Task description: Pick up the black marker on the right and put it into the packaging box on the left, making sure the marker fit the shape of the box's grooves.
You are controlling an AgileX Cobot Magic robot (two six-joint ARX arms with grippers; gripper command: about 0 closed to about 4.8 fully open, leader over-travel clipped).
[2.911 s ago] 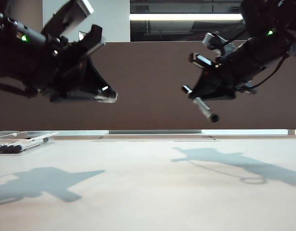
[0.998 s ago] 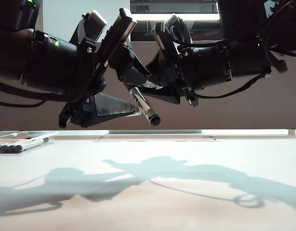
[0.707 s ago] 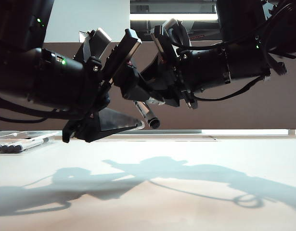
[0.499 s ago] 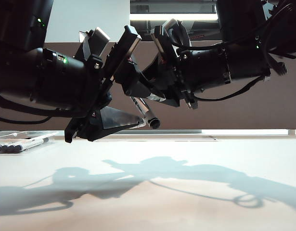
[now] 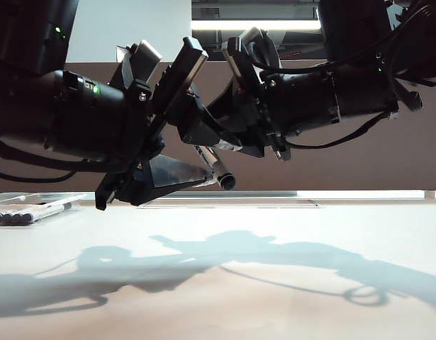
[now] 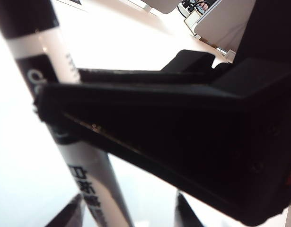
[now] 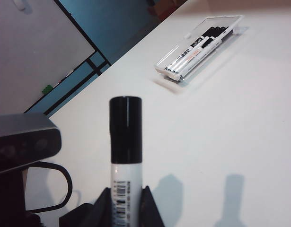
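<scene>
Nearest you, the pale desk [image 5: 225, 283] lies bare under the two arms' shadows; nothing of the task rests on this stretch of it.

Above it, mid-air near the middle of the exterior view, both claws meet around the black marker [image 5: 216, 168]. The right claw [image 7: 126, 201] is clamped on the marker's barrel, cap end pointing away from the wrist and slanting up away from the desk. The left claw [image 5: 203, 152] has its fingers either side of the same marker; in the left wrist view the barrel crosses just behind a dark finger [image 6: 150, 123], and that claw is merely apart around the marker, not yet pressing on it.

So judge the task as roughly midway: the marker is lifted off the desk, and what looks like a hand-over from right to left is in progress. Left to do, as far as you can see: the left claw must take a firm hold, the right must let go, and the marker must travel to the packaging box [image 5: 33, 201] and seat in a groove.

That box sits far off at the left edge of the desk, well apart from the claws, with other markers [image 7: 195, 49] already lying in it.

Expect trouble reading the contact: the left wrist view is blurred and mostly blocked by its own finger, the exterior view is backlit, and the box's free groove cannot be made out.
</scene>
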